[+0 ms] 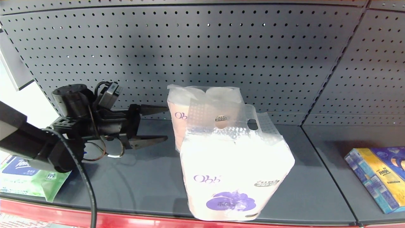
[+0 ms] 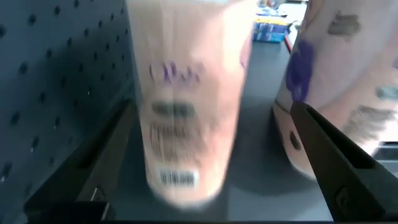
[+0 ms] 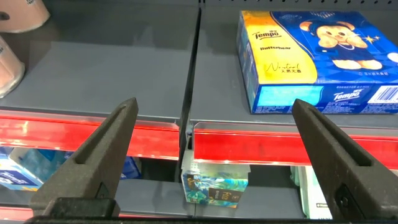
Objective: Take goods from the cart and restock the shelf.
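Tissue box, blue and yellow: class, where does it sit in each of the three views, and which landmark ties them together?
Head view: tissue box at lower right, on the right bay.
Left wrist view: tissue box far off, between rear roll pack and front roll pack.
Right wrist view: tissue box close ahead.
Shared landmark: grey shelf board.

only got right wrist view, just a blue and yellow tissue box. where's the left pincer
Observer: The left pincer is open and empty, aimed at a pale pink plastic-wrapped pack of paper rolls at the back of the grey metal shelf.
Operator: anything near it
Observer: A larger white plastic-wrapped roll pack with a purple label stands in front of it.
Operator: left end of shelf
Observer: A green and white wipes packet lies there.
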{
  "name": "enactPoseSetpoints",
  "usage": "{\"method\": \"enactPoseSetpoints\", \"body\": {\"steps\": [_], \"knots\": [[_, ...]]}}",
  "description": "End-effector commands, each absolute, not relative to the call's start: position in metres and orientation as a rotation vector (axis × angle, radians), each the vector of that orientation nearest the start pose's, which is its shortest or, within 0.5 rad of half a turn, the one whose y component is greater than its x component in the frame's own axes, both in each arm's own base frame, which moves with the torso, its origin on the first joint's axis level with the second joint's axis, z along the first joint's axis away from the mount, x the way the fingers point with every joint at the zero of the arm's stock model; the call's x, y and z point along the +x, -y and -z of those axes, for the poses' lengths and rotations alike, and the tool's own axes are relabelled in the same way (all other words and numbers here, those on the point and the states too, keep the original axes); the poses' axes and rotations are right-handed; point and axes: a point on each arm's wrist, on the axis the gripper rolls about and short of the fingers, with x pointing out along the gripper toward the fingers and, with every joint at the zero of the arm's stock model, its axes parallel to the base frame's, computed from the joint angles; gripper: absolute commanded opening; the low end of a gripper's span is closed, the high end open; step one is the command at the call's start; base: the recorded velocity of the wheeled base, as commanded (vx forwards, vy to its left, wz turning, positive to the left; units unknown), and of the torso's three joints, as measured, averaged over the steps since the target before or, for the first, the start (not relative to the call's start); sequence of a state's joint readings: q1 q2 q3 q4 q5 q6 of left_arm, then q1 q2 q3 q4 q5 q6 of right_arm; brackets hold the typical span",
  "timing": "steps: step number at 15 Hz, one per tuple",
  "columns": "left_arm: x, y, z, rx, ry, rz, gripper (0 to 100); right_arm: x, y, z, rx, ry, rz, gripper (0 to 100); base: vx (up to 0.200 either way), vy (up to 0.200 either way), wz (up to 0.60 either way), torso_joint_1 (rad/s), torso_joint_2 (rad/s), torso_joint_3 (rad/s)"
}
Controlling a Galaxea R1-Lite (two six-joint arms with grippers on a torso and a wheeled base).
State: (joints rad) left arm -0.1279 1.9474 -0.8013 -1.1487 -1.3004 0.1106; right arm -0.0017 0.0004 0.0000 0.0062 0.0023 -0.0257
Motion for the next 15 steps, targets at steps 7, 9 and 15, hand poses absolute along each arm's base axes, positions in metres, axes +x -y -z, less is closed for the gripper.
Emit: {"method": "enactPoseSetpoints", "body": {"steps": [7, 9, 15], "knots": [[0.162, 0.014, -0.206, 0.144, -0.028, 0.772, 100, -0.023, 0.0, -0.075, -0.026, -0.006, -0.002, 100, 0.0, 0.0, 0.0, 0.0, 0.0, 0.0], [0.098, 0.022, -0.212, 0.083, -0.095, 0.673, 100, -0.023, 0.0, -0.075, -0.026, -0.006, -0.002, 100, 0.0, 0.0, 0.0, 0.0, 0.0, 0.0], [-0.024, -0.007, -0.173, 0.035, -0.265, 0.134, 100, -0.023, 0.0, -0.075, -0.026, -0.006, -0.002, 100, 0.0, 0.0, 0.0, 0.0, 0.0, 0.0]]}}
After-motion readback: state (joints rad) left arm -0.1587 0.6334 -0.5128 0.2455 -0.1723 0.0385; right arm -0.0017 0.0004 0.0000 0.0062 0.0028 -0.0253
